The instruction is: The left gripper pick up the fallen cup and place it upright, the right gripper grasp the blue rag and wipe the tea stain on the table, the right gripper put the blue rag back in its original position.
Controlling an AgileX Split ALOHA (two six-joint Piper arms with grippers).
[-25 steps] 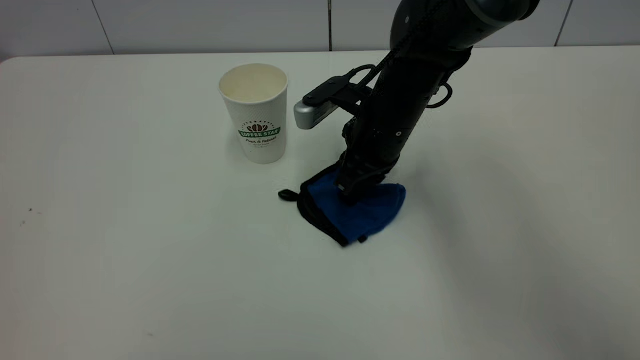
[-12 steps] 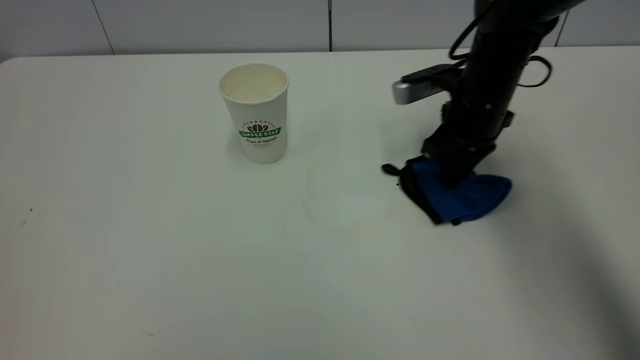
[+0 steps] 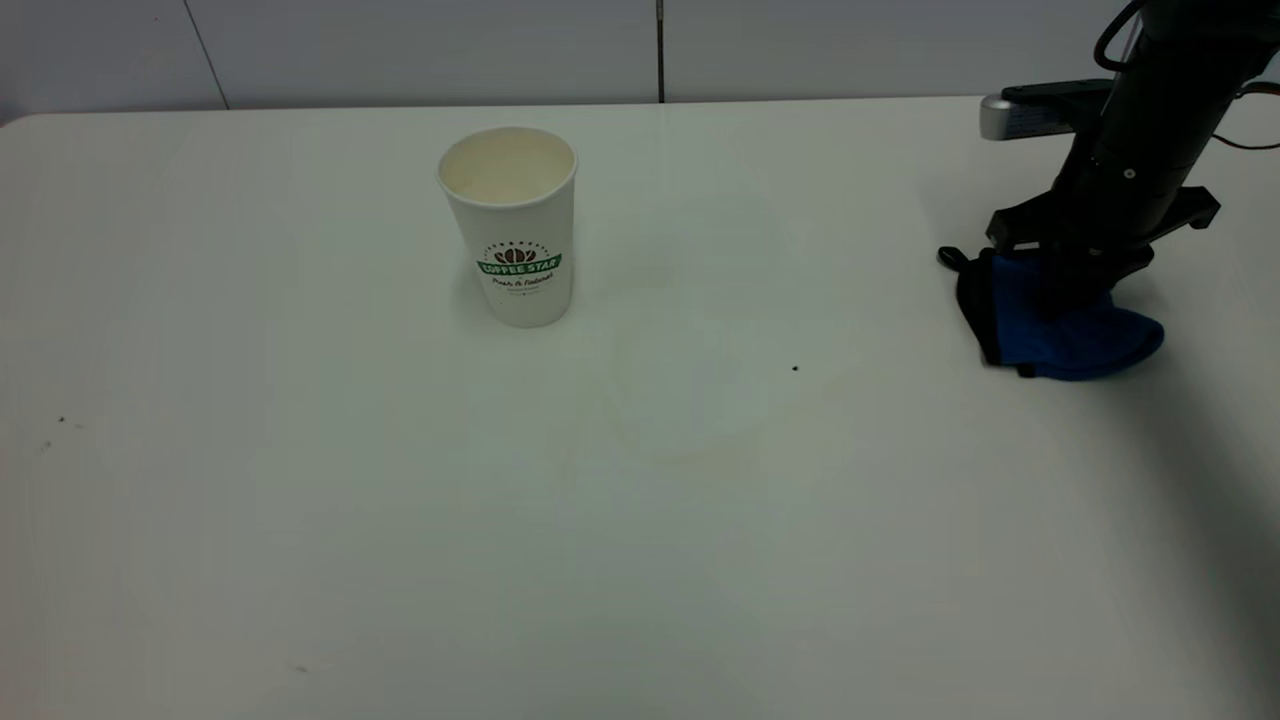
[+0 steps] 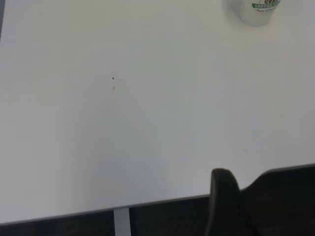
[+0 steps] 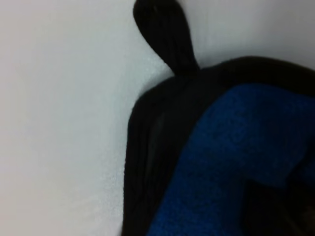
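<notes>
Your small royal-blue rag with black edging lay bunched on the large plain white table, far to the right of the tall white paper cup as the exterior camera saw it, close to the table's right edge. Its little black loop pointed back toward the cup. In the right wrist view the blue rag filled most of the picture, the black edge folded along one side and the loop lying flat on the white top.

Your right gripper, the black claw with the light grey bar module, stood on top of the rag, coming down steeply from the upper right. Its tips were buried in the cloth; you cannot tell from either view whether they pinched it or had let go.

The cup stood upright, mouth up, green logo facing the exterior camera, with no arm near it. Between the cup and the rag, a faint pale tan ring showed on the table, with a tiny black speck at its right.

Your left gripper showed only as a dark shape at the table's edge in its own wrist view, well away from the cup; whether its tips were spread or together could not be read.
</notes>
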